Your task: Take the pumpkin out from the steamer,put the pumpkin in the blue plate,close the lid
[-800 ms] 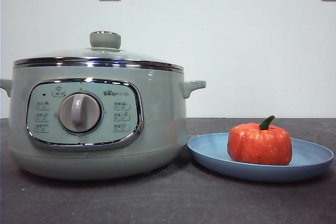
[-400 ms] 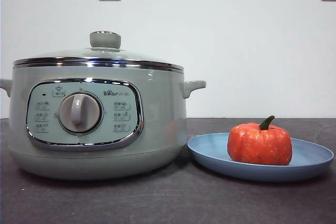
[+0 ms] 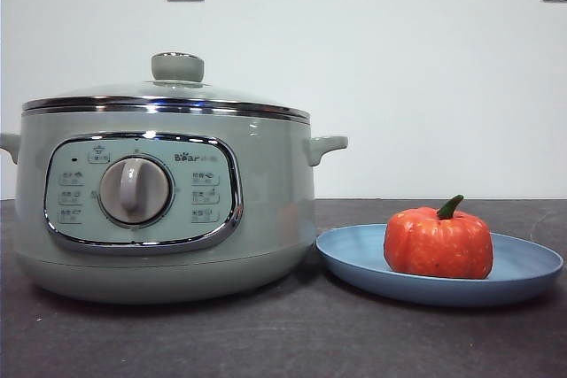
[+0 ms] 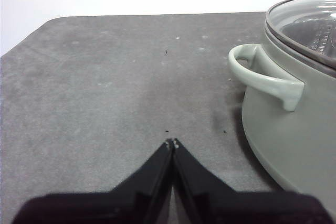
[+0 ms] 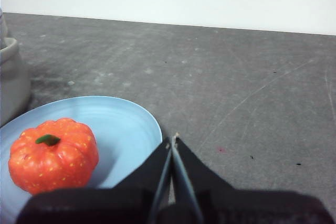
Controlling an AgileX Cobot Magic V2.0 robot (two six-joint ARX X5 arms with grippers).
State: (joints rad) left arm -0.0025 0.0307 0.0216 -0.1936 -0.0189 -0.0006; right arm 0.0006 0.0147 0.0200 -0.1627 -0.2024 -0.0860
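Nothing moved since a second ago: left gripper (image 4: 172, 142) pinched together, empty, over bare table (image 4: 105, 93) beside the steamer (image 4: 294, 145); right gripper (image 5: 173, 139) likewise pressed together, empty, by the blue plate (image 5: 131, 124). Pumpkin (image 3: 438, 243) sitting on that plate just beside the right gripper, lid (image 3: 168, 95) seated on the steamer. Little left to spoil, unless a careless retreat clips the plate rim and nudges the pumpkin.

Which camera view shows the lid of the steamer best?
The front view: the lid sits shut on the steamer, chrome rim and knob in full profile. The left wrist view shows only part of its glass dome. The right wrist view shows none of it.
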